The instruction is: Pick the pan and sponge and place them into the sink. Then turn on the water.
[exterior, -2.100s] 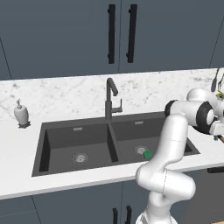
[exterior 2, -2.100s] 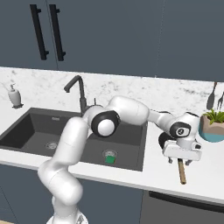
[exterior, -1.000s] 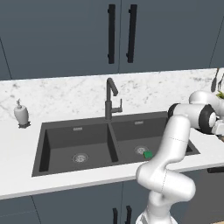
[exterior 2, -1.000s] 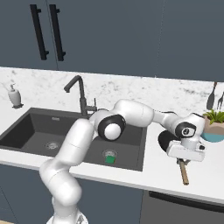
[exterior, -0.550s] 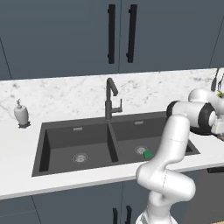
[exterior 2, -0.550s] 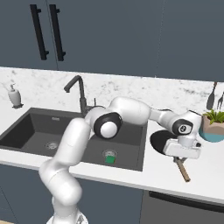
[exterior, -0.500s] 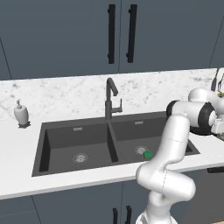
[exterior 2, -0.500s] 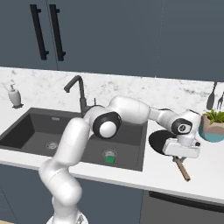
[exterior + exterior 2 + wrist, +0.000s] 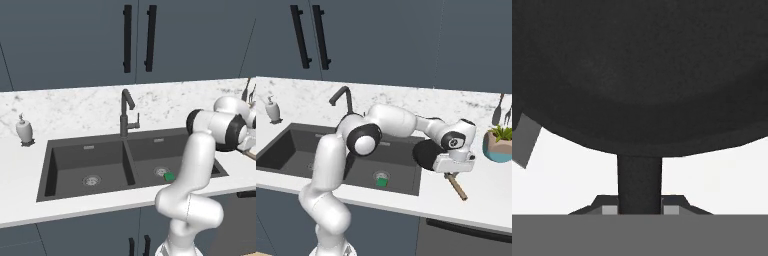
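The pan (image 9: 428, 154), round and all black, sits centre-right in the right base view, tilted, just beside the sink's right rim over the white counter (image 9: 476, 205); a brown wooden handle end (image 9: 457, 187) sticks out below it toward lower right. In the hand view the pan (image 9: 637, 70) takes up the upper part of the frame, w/ its dark handle (image 9: 639, 182) running straight down to the bottom centre. The gripper (image 9: 640, 209) is there at bottom centre, its two small tips pressed against the handle on both sides, so the jaws are clamped on the pan handle. In the right base view the gripper (image 9: 452, 169) hangs under the white hand, right of the pan body. The sponge (image 9: 382, 183), green, lies in the right basin of the sink (image 9: 291, 134), touching or just beside the round metal drain; in the left base view the sponge (image 9: 170, 177) is at centre, just left of the white arm, inside the dark grey sink (image 9: 50, 165). The faucet (image 9: 125, 112), dark gooseneck w/ small side lever, stands behind the divider betw. the two basins, upper centre of the left base view. A white soap dispenser (image 9: 24, 131) is at far left on the counter, well apart from the sink's left rim. A potted plant (image 9: 500, 142) in a teal pot is at right edge of the right base view, near the hand. Dark cabinet doors w/ black handles (image 9: 137, 37) fill the top.
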Controlling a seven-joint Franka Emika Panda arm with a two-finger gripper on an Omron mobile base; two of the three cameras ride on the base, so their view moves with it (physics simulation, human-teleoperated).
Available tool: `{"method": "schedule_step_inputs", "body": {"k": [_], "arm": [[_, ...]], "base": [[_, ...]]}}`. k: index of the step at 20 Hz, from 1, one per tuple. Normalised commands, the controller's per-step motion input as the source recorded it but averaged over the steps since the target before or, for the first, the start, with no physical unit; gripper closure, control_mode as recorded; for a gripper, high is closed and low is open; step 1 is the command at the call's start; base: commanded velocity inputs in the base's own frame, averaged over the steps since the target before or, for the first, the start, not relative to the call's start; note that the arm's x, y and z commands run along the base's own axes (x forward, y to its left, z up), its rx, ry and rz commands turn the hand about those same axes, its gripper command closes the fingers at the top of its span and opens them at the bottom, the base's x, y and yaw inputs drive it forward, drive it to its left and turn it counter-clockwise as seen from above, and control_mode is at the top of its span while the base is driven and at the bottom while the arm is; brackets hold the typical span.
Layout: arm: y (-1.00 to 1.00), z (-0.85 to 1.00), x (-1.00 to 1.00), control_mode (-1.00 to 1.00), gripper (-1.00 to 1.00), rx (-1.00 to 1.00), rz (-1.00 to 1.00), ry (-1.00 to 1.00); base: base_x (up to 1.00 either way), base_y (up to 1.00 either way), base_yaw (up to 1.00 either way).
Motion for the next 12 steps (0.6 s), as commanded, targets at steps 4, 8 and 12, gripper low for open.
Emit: {"method": "schedule_step_inputs", "body": {"k": [4, 8, 12], "arm": [[0.58, 0.07, 0.0, -1.0, 1.0, 0.0, 0.08, -0.03], [0.6, 0.04, 0.0, -1.0, 1.0, 0.0, 0.09, 0.0], [0.51, 0.01, 0.03, -1.0, 1.0, 0.0, 0.1, 0.0]], "base": [[0.0, 0.0, 0.0], [0.0, 0.0, 0.0], [0.0, 0.0, 0.0]]}}
